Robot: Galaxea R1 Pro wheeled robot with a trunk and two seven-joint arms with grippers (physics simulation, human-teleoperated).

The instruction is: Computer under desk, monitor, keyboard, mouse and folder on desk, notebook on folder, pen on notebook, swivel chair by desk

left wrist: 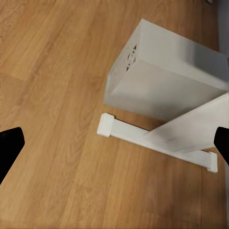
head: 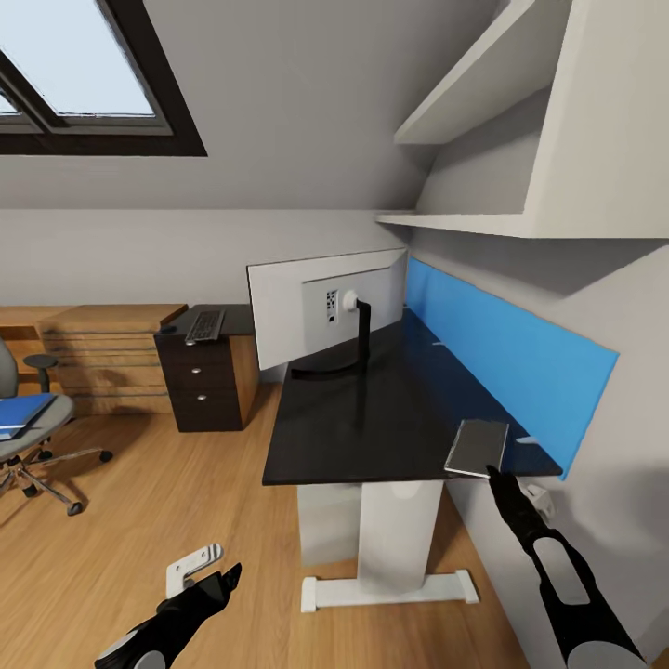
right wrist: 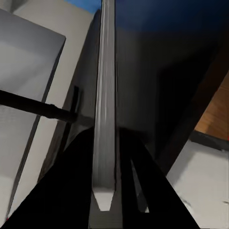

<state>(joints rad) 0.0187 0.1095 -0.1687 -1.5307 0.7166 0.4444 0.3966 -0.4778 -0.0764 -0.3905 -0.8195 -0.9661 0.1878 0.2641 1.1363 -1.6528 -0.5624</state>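
Observation:
My right gripper [head: 493,479] is shut on the thin dark grey notebook [head: 477,448], holding it over the near right corner of the black desk [head: 372,418]; the right wrist view shows its white page edge [right wrist: 105,95] between the fingers. The monitor [head: 321,311] stands on the desk with its pale back toward me. The light grey computer [head: 330,520] [left wrist: 162,81] sits under the desk. My left gripper [head: 209,571] [left wrist: 114,148] hangs open low over the floor. The blue folder [head: 23,413] lies on the swivel chair [head: 28,437] at the left. The keyboard [head: 205,325] and mouse [head: 169,328] rest on a dark drawer cabinet. The pen is out of view.
A dark drawer cabinet [head: 206,386] and a light wooden chest [head: 107,362] stand along the back wall. White shelves [head: 520,139] hang above the desk's blue back panel [head: 511,362]. The desk's white leg and foot [head: 390,585] [left wrist: 157,143] stand by the computer. Wooden floor [head: 167,492] lies between chair and desk.

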